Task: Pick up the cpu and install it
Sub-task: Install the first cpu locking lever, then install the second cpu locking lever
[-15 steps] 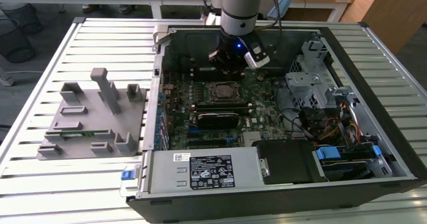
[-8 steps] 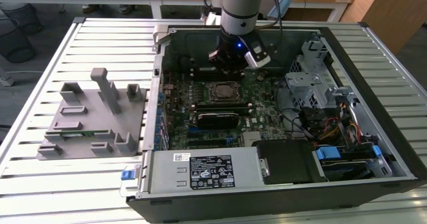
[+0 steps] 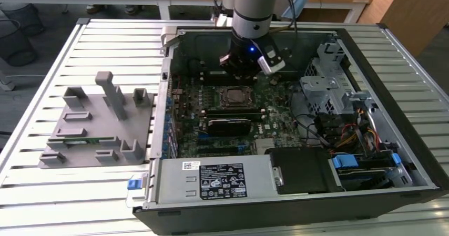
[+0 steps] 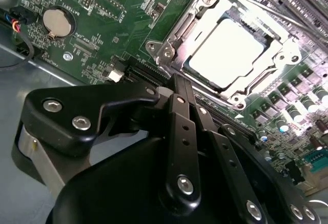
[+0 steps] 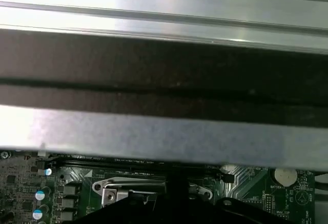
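Observation:
The cpu (image 4: 225,52) is a shiny silver-white square lying flat inside the metal socket frame (image 4: 169,55) on the green motherboard (image 4: 102,34). In the exterior view the cpu (image 3: 235,95) sits mid-board inside the open computer case (image 3: 165,104). My gripper (image 3: 243,70) hangs just above and behind the socket. In the second wrist view my gripper (image 4: 179,83) has its black fingers drawn together to one tip, shut on nothing, a short way off the socket's edge. The first wrist view has the socket's metal frame (image 5: 130,188) below the case wall (image 5: 164,131).
A grey holder fixture (image 3: 94,123) stands on the slatted table at the exterior view's left. Inside the case are a black block (image 3: 228,125), the power supply (image 3: 210,179), a drive cage (image 3: 329,89) and loose cables (image 3: 350,136). A coin battery (image 4: 57,22) sits on the board.

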